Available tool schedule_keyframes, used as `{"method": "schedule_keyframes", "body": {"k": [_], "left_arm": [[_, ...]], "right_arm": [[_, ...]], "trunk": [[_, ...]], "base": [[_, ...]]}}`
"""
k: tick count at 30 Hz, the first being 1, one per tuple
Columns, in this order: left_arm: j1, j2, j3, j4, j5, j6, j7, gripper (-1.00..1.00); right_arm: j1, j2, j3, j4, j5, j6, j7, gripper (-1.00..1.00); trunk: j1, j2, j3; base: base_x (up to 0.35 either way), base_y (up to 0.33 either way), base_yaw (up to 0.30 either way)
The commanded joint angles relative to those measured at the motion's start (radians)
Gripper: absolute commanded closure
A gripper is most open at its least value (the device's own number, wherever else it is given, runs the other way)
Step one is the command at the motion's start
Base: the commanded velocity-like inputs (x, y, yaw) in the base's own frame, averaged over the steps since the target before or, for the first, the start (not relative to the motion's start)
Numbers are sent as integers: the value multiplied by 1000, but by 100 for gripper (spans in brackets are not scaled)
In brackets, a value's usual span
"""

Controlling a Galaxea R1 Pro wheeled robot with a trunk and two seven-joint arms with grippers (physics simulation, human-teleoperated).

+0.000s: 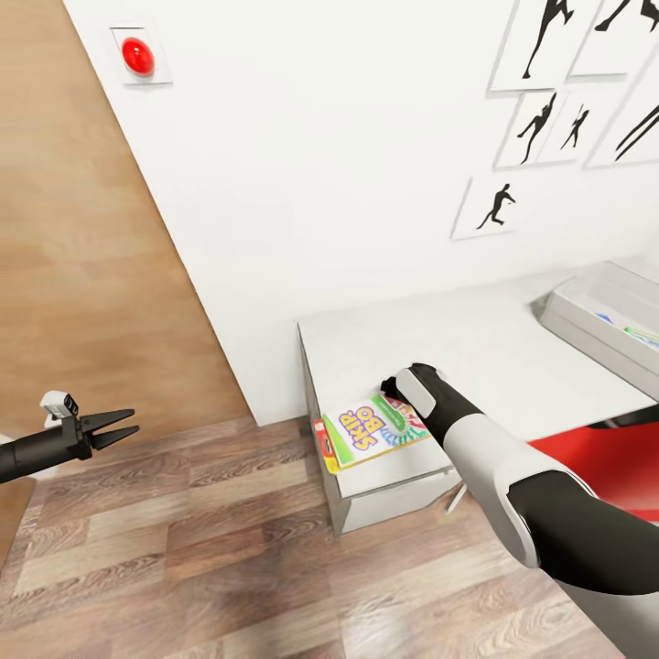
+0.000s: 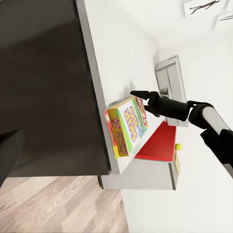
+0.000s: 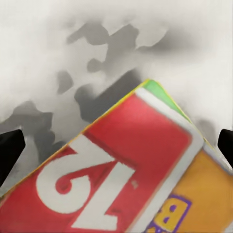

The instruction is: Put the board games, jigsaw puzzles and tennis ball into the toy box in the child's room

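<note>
The board game (image 1: 375, 430) reads "SKIP BO" in big orange letters on a yellow and green cover, and the right wrist view catches a fat white "12" on a red panel of the same box (image 3: 121, 179). It lies flat at the near left corner of the white surface (image 1: 494, 348), poking a bit past the left edge, so there's plank floor (image 1: 229, 549) right below that overhang. The right pincer (image 1: 395, 384) sits over the far corner of the box, just about on it; in its wrist view the two black fingertips (image 3: 10, 148) stand wide apart on either side of the box with nothing gripped between them. From the left wrist view that pincer (image 2: 138, 94) hovers just above the cover (image 2: 128, 121). The left pincer (image 1: 121, 426) hangs out over open floor well left of the surface, prongs parted a little and empty. The toy box (image 1: 586, 325) sits further right on the same surface, well apart from the game, with bare tabletop between them. Black sports silhouettes (image 1: 494, 206) hang on the white wall behind.
</note>
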Motion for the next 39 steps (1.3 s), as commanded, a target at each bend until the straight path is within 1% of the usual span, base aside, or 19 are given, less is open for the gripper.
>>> {"method": "schedule_keyframes", "body": {"k": [1,30,39], "left_arm": [[-1,0,0,0,2,9,-2,-100],[-1,-1,0,0,2,9,-2,-100],[-1,-1,0,0,2,8,-2,-100]], "right_arm": [[-1,-1,8,-1,-8,4,-7,-100],[-2,-2,9,-2,-7,4,-7,-100],[-2,-2,8,-7,-7,1,-7,-100]], "trunk": [[1,-2,-2],[1,-2,-2],[1,-2,-2]], "base": [[-1,55,0],[-5,59,0],[-4,16,0]]}}
